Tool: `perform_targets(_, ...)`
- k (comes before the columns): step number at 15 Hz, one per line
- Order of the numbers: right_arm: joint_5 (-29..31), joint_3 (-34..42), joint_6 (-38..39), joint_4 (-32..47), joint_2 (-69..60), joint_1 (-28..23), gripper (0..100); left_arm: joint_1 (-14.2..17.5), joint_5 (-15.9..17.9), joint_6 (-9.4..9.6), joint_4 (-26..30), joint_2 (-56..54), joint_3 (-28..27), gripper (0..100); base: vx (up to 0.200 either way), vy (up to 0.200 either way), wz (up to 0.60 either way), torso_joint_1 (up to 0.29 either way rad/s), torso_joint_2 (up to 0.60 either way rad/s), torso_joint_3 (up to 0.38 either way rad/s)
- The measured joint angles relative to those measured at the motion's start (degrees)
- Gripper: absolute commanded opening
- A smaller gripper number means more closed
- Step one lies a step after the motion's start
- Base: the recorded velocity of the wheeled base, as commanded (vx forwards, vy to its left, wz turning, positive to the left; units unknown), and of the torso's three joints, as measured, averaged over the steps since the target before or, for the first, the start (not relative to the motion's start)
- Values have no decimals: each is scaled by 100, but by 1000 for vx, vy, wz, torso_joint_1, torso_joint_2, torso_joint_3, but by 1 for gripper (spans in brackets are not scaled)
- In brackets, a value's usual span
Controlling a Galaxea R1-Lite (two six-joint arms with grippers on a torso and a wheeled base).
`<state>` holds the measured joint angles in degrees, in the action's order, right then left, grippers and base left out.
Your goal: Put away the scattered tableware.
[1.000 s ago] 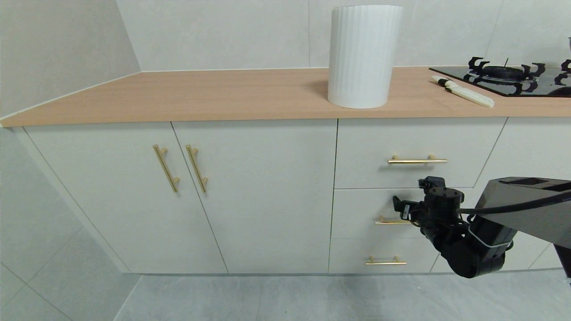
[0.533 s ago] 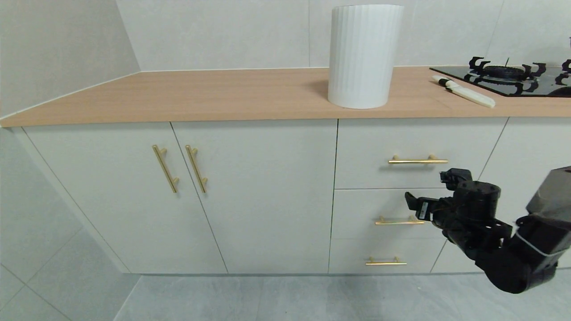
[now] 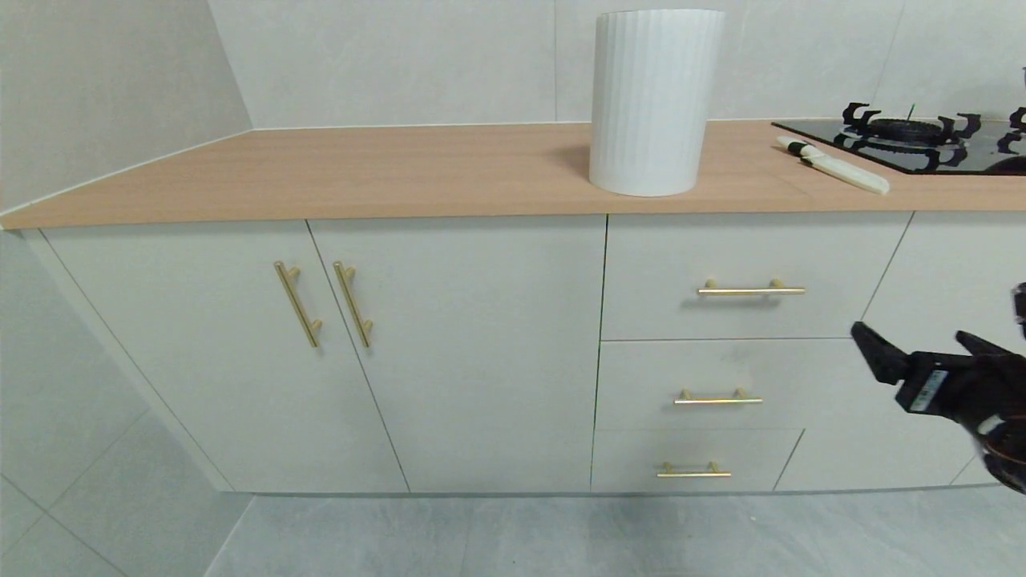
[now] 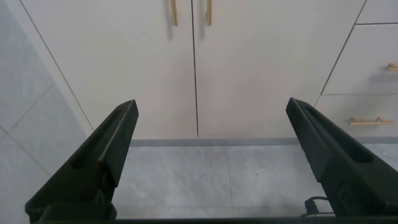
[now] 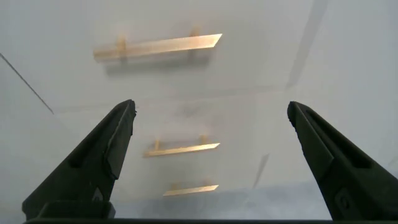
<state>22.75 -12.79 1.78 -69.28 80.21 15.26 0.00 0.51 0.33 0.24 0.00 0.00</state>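
Observation:
A cream-white knife (image 3: 834,165) lies on the wooden countertop (image 3: 385,172) beside the hob. To its left stands a tall white ribbed container (image 3: 651,100). My right gripper (image 3: 910,335) hangs open and empty at the far right, below counter height, in front of the drawer fronts. In the right wrist view the right gripper (image 5: 210,107) faces the drawers, apart from the top drawer handle (image 5: 158,46) and the middle handle (image 5: 181,148). My left gripper (image 4: 210,106) is open and empty, low above the floor, facing the cabinet doors (image 4: 249,62).
Three shut drawers with gold handles (image 3: 751,289) stack below the counter at the right. Two shut cabinet doors with gold handles (image 3: 325,303) sit to their left. A black gas hob (image 3: 914,140) is at the counter's far right. Grey tile floor (image 3: 481,537) lies below.
My right gripper has pulled away from the middle drawer handle, moving right toward the picture's edge and slightly up. The drawers stay shut.

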Motion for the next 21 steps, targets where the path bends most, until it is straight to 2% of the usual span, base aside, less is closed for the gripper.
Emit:
perform_targets(2, 224, 185, -352, 808, -1308, -9, 100, 0, 2, 0, 2, 0, 0, 100, 0, 0, 0, 0, 0, 0)
perform_targets(4, 368, 227, -662, 2064, -2699, -212, 100, 0, 0, 0, 2, 0, 0, 100, 0, 0, 0, 0, 0, 0)
perform_targets(9, 276, -85, -952, 5169, -5822, -926, 100, 0, 2, 2, 0, 0, 0, 100, 0, 0, 0, 0, 0, 0)
perform_targets(11, 207, -168, -992, 5960, -6755, -1152, 100, 0, 2, 0, 2, 0, 0, 100, 0, 0, 0, 0, 0, 0)
perform_targets(13, -233, -176, -1007, 6288, -7424, -1369, 100, 0, 2, 2, 2, 0, 0, 100, 0, 0, 0, 0, 0, 0)
perform_targets(17, -617, 508, -735, 6413, -7929, -1491, 100, 0, 2, 0, 2, 0, 0, 100, 0, 0, 0, 0, 0, 0)
perform_targets(21, -1780, 1158, -210, 6444, -8021, -1497, 100, 0, 2, 2, 0, 0, 0, 100, 0, 0, 0, 0, 0, 0)
